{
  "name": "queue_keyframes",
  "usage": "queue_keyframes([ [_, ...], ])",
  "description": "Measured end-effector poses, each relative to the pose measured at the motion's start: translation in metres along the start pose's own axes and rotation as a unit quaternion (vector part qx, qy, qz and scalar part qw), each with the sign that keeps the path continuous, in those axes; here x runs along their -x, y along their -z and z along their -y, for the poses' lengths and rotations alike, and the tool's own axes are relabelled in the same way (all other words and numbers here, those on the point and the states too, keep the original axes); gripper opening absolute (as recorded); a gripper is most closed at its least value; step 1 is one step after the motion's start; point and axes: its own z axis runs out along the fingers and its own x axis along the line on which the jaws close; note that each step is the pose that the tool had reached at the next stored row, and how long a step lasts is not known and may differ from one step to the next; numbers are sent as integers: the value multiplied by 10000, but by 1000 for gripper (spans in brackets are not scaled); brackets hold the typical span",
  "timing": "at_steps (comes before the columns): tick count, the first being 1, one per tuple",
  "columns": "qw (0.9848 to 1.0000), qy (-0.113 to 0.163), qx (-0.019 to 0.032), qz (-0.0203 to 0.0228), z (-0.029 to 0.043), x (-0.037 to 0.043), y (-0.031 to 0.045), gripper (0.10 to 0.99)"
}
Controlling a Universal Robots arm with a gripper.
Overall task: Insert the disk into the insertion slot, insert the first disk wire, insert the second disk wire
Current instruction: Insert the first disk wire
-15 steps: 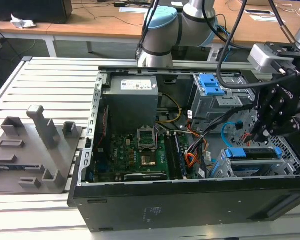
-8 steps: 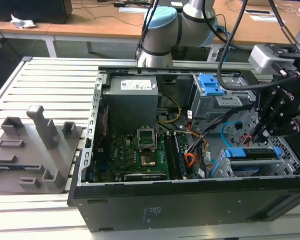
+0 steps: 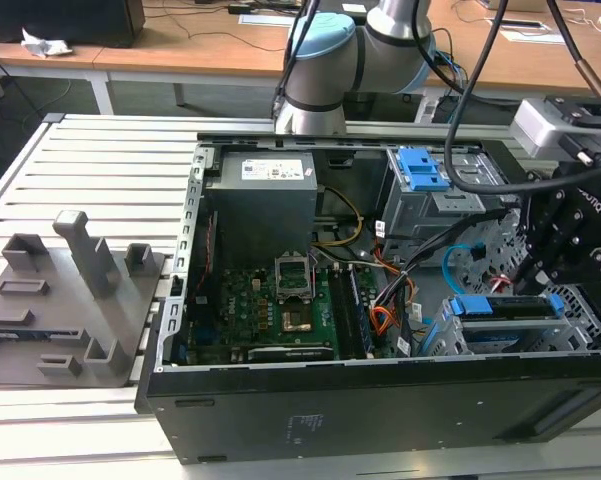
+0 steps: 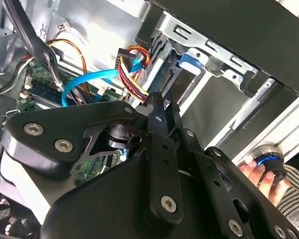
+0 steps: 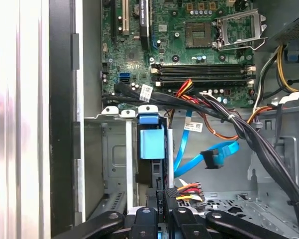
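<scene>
One open computer case [image 3: 380, 420] holds the insertion slot [image 5: 114, 149], the disk [image 5: 151, 142] already seated inside. The end effector [image 5: 165, 209] looks clamped on a disk wire [image 5: 189, 188]; its connector should meet the disk's port squarely, without twisting.

Black screw-studded claw [image 4: 159, 101], silver-blue arm [image 3: 378, 42]

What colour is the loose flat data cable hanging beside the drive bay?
Bright blue; the data cable shows best in the first wrist view.
</scene>
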Motion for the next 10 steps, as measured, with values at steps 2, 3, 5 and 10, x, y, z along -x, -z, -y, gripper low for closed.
queue_keyframes([
  [2,10000,0,0,0,2,-23,-30,180],
  [3,10000,0,0,0,3,-25,-47,180],
  [5,10000,0,0,0,3,-26,-64,180],
  [10,10000,0,0,0,5,-24,-94,180],
])
